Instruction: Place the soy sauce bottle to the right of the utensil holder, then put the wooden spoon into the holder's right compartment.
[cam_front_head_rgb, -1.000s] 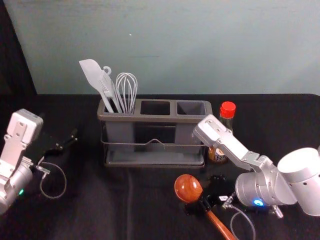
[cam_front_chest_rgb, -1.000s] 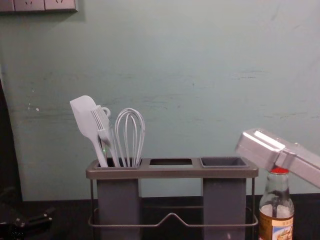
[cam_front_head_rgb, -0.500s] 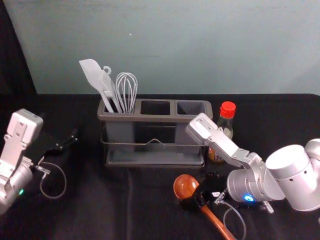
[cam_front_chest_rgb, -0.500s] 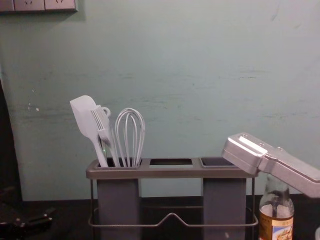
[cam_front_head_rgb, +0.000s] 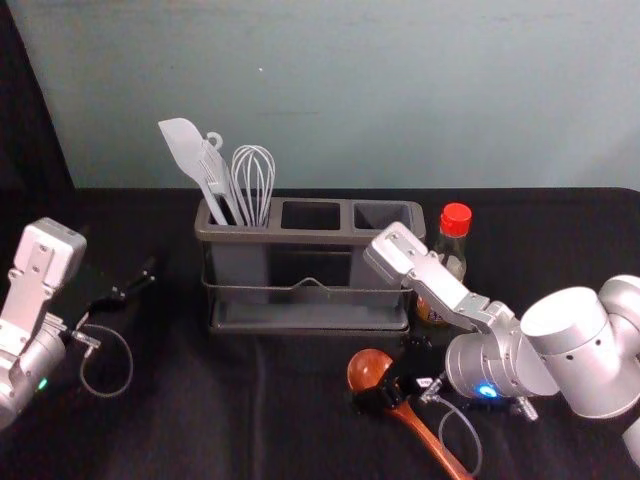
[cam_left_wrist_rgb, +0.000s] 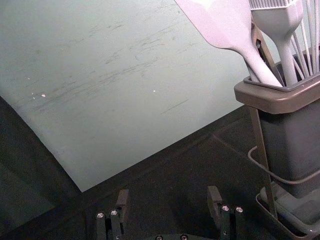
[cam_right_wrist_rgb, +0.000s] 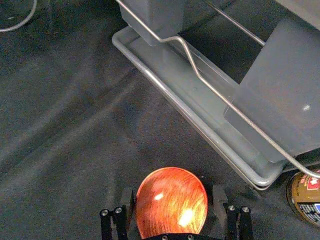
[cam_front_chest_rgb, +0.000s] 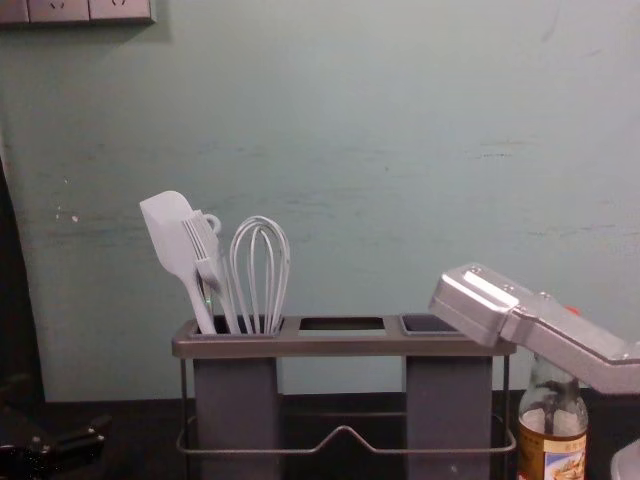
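The soy sauce bottle with its red cap stands just right of the utensil holder; in the chest view the right arm passes in front of the bottle. In front of the holder's right part lies the wooden spoon, bowl towards the holder. My right gripper is low over the spoon where bowl and handle meet. In the right wrist view the right gripper is open, the spoon's bowl showing between its fingers. My left gripper, parked at the left, is open in the left wrist view.
A white spatula, a brush and a whisk stand in the holder's left compartment. Its middle and right compartments show no utensils. A wall rises behind the black-covered table.
My right gripper and forearm have shifted left, bringing the gripper across the spoon's neck. The spoon's bowl looks slightly shifted left from a second ago. The left arm has stayed still.
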